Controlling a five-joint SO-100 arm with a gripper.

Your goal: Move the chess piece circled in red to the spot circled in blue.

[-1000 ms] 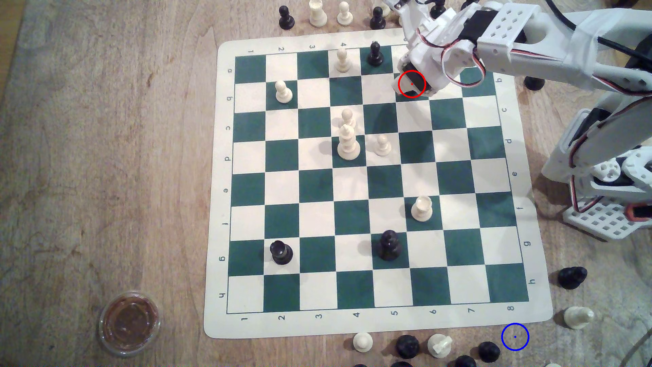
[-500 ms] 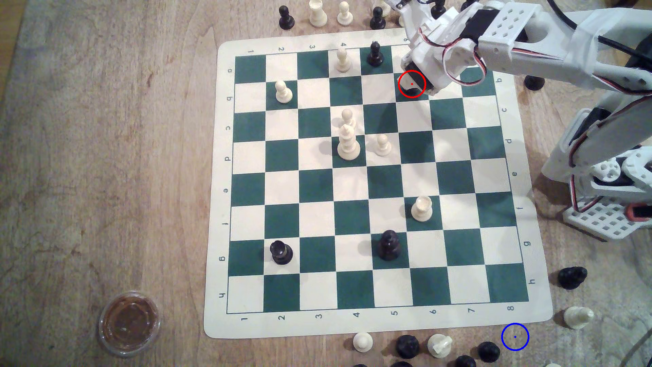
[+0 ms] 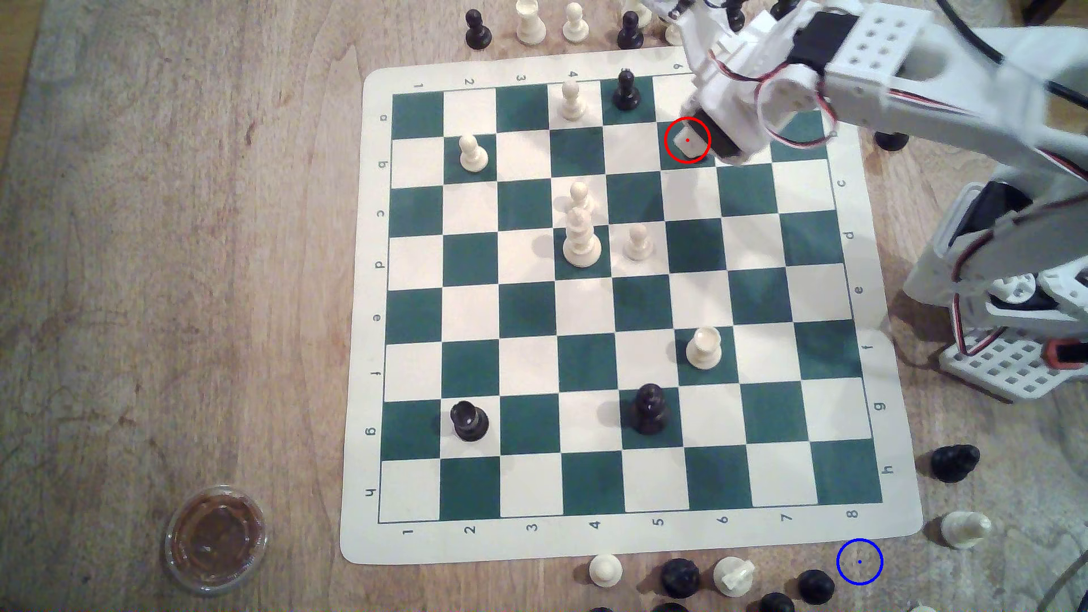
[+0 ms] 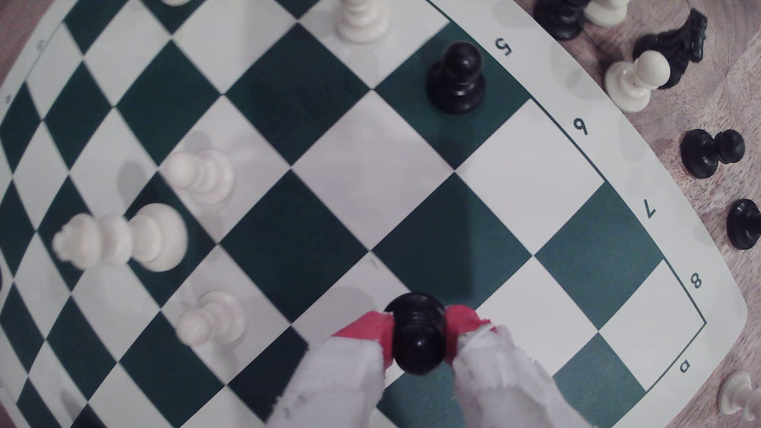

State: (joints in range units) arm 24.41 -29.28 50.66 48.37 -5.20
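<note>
- The black pawn (image 4: 419, 333) sits between the two red-padded fingers (image 4: 461, 325) of the end effector (image 4: 419, 337), which is clenched on it — one pad on each side, both touching.
- In the exterior view the end effector (image 3: 703, 138) hangs over the far rows of the chessboard (image 3: 589, 529), and its body hides the pawn; the red circle's square (image 3: 687, 140) is dark green.
- Handling, as a judgement: the pawn looks small, light and rigid, with a glossy skin that may slip against the pads. Nothing about it looks fragile.
- Where to hold: the pads seem to bear on the narrow neck and body below the ball head — a sensible place, since the head above resists sliding down through the grip.
- Long axis: it runs from the round head to the flared base. The wrist view looks almost straight down the head, so the pawn appears roughly upright, base toward the board; whether the base touches the board I cannot tell.
- The blue circle (image 3: 859, 562) lies well away from the end effector, on the bare wooden surface (image 3: 176, 235) past the board's opposite edge, near a loose black piece (image 3: 815, 585).
</note>
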